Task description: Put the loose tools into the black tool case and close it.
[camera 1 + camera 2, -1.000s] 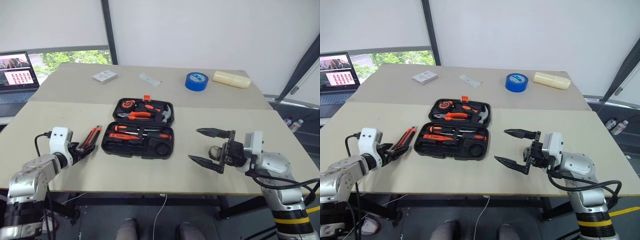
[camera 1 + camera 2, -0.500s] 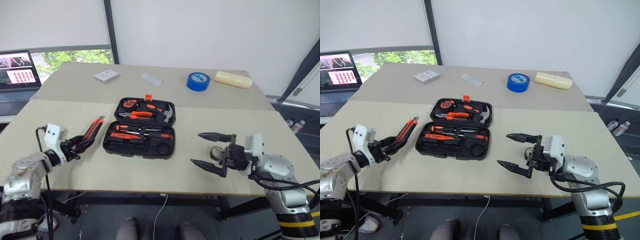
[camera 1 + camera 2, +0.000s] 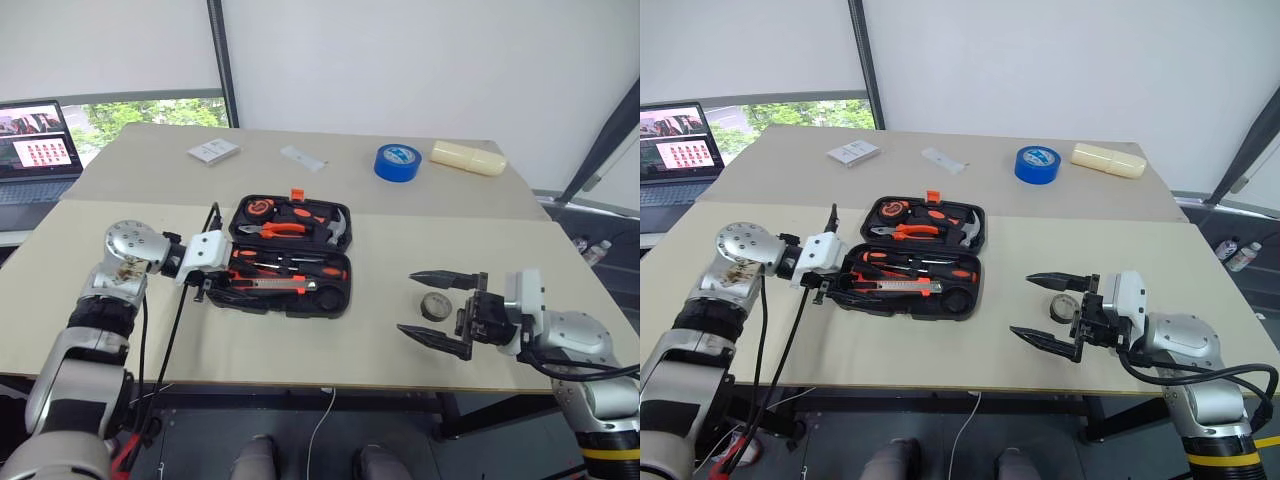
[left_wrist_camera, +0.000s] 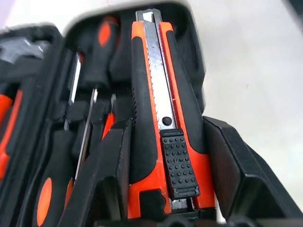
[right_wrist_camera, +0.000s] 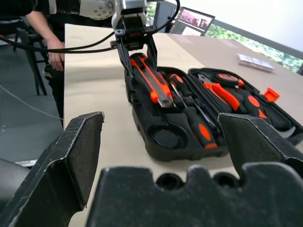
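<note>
utility knife [image 4: 161, 118], orange and black, clamped between the left gripper's [image 3: 207, 283] fingers [image 4: 234, 170] and held along the near front edge of the open black tool case [image 3: 330, 300], beside the screwdrivers [image 3: 902, 270] already bedded in their recesses; probably lined up lengthwise so as to drop into its own slot. small dark grey tape roll [image 3: 433, 306] lying on the table [image 3: 560, 260], just beyond the right gripper [image 3: 437, 311], whose jaws gape wide and empty, likely poised to take it next. round recess [image 5: 166, 137] in the case corner vacant, seemingly meant for that roll. lid up, not yet closed.
</note>
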Motion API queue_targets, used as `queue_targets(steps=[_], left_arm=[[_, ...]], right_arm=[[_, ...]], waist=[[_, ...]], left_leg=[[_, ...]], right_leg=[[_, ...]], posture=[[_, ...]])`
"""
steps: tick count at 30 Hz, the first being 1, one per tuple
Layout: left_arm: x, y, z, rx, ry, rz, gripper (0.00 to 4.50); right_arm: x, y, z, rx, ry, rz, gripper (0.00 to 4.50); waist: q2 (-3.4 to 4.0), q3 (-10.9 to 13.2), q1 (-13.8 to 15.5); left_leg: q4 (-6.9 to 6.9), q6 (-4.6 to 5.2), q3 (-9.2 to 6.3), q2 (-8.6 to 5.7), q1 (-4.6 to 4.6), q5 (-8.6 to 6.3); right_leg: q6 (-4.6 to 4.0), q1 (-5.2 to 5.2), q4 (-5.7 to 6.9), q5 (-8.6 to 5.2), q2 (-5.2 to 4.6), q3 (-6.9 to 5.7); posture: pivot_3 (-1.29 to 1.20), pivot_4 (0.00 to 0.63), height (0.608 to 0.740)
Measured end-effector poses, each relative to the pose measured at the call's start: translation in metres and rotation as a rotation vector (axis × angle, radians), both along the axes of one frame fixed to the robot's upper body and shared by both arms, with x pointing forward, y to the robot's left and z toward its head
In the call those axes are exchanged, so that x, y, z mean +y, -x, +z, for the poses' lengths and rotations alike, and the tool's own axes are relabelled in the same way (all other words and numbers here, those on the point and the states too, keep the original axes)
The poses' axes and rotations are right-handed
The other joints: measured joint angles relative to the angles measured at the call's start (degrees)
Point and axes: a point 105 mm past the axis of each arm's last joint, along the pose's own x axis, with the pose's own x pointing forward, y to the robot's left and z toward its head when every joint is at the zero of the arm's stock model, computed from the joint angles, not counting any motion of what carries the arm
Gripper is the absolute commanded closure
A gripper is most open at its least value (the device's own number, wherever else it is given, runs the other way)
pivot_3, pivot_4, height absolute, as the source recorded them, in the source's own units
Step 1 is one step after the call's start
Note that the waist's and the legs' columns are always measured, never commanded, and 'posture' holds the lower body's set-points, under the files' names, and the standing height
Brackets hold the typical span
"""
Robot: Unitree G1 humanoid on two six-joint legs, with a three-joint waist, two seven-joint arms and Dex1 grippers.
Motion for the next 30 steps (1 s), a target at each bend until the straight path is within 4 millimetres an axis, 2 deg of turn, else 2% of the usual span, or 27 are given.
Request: queue_targets(steps=[10, 17, 19, 20, 24, 29, 30], left_arm=[[0.008, -0.011, -0.009, -0.083, -0.120, -0.006, 2.71], [0.010, -0.012, -0.010, -0.083, -0.140, -0.007, 2.71], [0.010, -0.012, -0.010, -0.072, -0.131, -0.004, 1.71], [0.009, -0.012, -0.010, -0.063, -0.119, 0.000, 1.50], [0.004, -0.014, -0.004, -0.073, -0.043, 0.009, 0.21], [0.009, -0.018, 0.009, 0.000, 0.171, 0.116, 0.21], [0.010, -0.019, 0.012, 0.017, 0.204, 0.131, 0.46]], right_arm=[[-0.001, 0.004, 0.000, -0.004, -0.002, -0.027, 0.00], [0.000, 0.004, 0.000, -0.006, -0.002, -0.029, 0.00], [0.000, 0.004, 0.000, -0.006, -0.001, -0.029, 0.00], [-0.001, 0.004, 0.000, -0.006, -0.001, -0.029, 0.00], [-0.001, 0.004, 0.000, -0.006, -0.001, -0.029, 0.00], [-0.001, 0.004, 0.000, -0.006, 0.000, -0.030, 0.00], [-0.001, 0.004, 0.000, -0.006, -0.001, -0.030, 0.00]], waist=[[0.00, 0.00, -0.04], [0.00, 0.00, -0.11], [0.01, 0.00, -0.09], [0.01, 0.00, -0.08], [0.00, 0.00, -0.09], [0.00, 0.01, -0.18], [0.00, 0.01, -0.16]], left_leg=[[0.13, 0.01, -0.03, -0.01, 0.00, 0.00], [0.12, 0.01, -0.03, 0.00, 0.00, 0.00], [0.12, 0.01, -0.03, -0.01, 0.01, 0.00], [0.12, 0.01, -0.03, -0.01, 0.01, 0.00], [0.12, 0.01, -0.03, -0.01, 0.01, 0.00], [0.13, 0.02, -0.05, -0.01, 0.00, 0.01], [0.13, 0.01, -0.06, -0.01, 0.01, 0.01]], right_leg=[[0.08, 0.04, 0.05, -0.01, -0.02, -0.01], [0.07, 0.03, 0.07, -0.01, 0.00, -0.01], [0.07, 0.03, 0.07, -0.01, -0.01, -0.01], [0.07, 0.04, 0.07, -0.01, -0.01, -0.01], [0.06, 0.03, 0.07, 0.00, -0.01, -0.01], [0.08, 0.02, 0.12, -0.01, 0.01, -0.02], [0.08, 0.02, 0.12, -0.01, 0.01, -0.02]], posture=[[0.00, 0.150, 0.740], [0.00, 0.150, 0.740], [0.00, 0.150, 0.740], [0.00, 0.150, 0.740], [0.00, 0.150, 0.740], [0.00, 0.150, 0.740], [0.00, 0.150, 0.740]])
